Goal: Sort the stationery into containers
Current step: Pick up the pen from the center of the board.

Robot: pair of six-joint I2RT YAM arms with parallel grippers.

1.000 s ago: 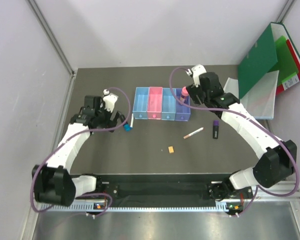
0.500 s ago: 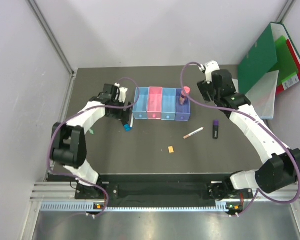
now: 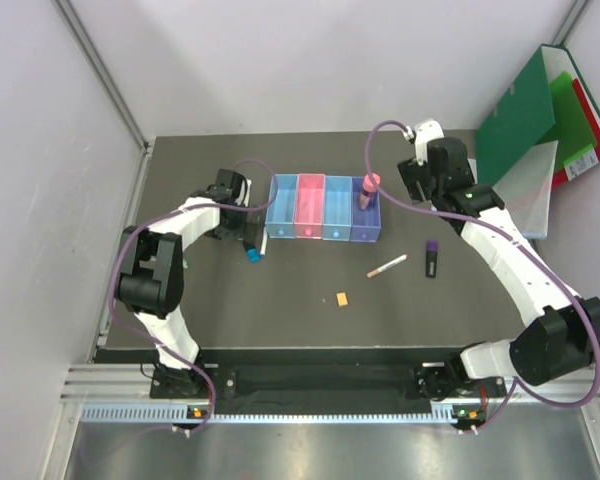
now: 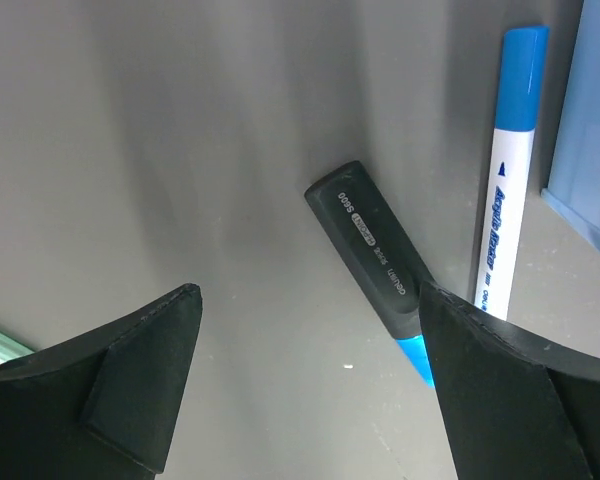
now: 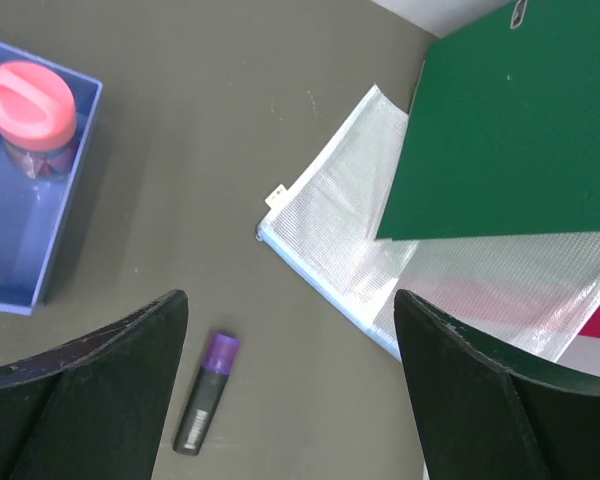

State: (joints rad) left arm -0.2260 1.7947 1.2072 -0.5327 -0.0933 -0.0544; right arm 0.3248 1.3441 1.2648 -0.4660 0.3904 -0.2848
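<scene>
The four joined bins (image 3: 323, 209) stand at the table's middle back. The pink-capped tube (image 3: 368, 188) stands in the rightmost bin (image 5: 10, 235), pink cap (image 5: 30, 98) up. My right gripper (image 3: 412, 188) is open and empty, right of that bin (image 5: 290, 300). The purple marker (image 5: 205, 405) lies below it (image 3: 431, 258). My left gripper (image 3: 237, 232) is open just left of the bins (image 4: 308, 300). The black marker with cyan cap (image 4: 365, 240) lies by its right finger, beside the white-blue pen (image 4: 505, 190). The pinkish pen (image 3: 387, 265) and orange block (image 3: 342, 298) lie in front.
A white mesh pouch (image 5: 380, 270) lies right of the bins, partly under a green folder (image 5: 520, 120). Green and red folders (image 3: 545, 110) lean at the back right. The leftmost blue bin's edge (image 4: 590, 120) is close to the white-blue pen.
My right gripper let go of the pink-capped tube in the rightmost bin and drew back to the right. My left gripper moved toward the bins, over the black marker.
</scene>
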